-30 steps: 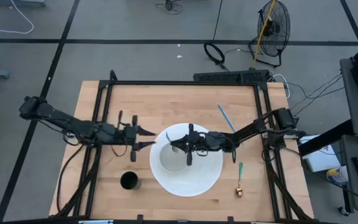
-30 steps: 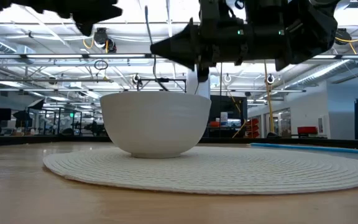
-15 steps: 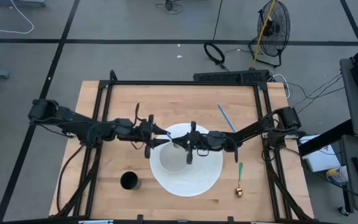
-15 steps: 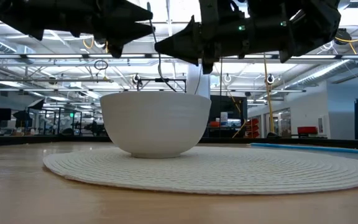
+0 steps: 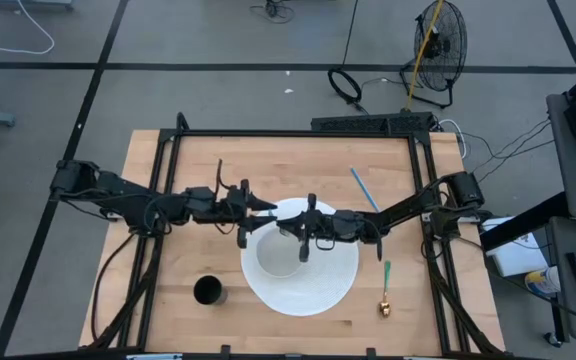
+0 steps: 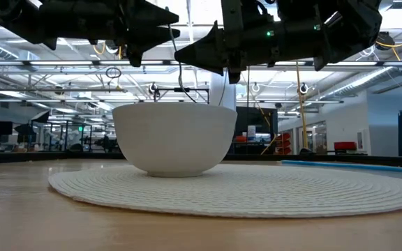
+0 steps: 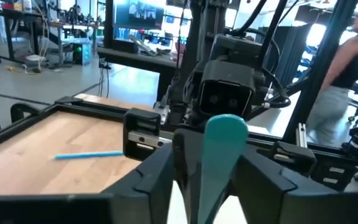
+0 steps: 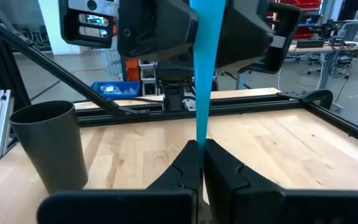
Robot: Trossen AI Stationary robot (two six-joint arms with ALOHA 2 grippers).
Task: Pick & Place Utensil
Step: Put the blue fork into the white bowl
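Teal in colour, the spoon (image 7: 224,134) stands upright over the white bowl (image 5: 280,255), its thin handle pinched in the right pincer (image 5: 295,231), whose fingers are pressed together on it, as the right wrist view shows. The left pincer (image 5: 258,217) hangs at the bowl's rim on the opposite side, its two fingers spread to either side of the spoon's broad end; whether they touch it cannot be told. Both arms meet nose to nose above the bowl and hide part of its opening from overhead. The bowl sits on a round white woven placemat (image 5: 333,285) on the wooden counter (image 5: 298,160). Beyond the bowl from the camera-side edge, a blue straw-like stick (image 5: 364,189) lies on bare wood. On the right arm's side of the placemat lies a green-handled utensil with a gold end (image 5: 385,290). On the left arm's side of the placemat stands a dark cup (image 5: 208,291), well apart from the bowl.
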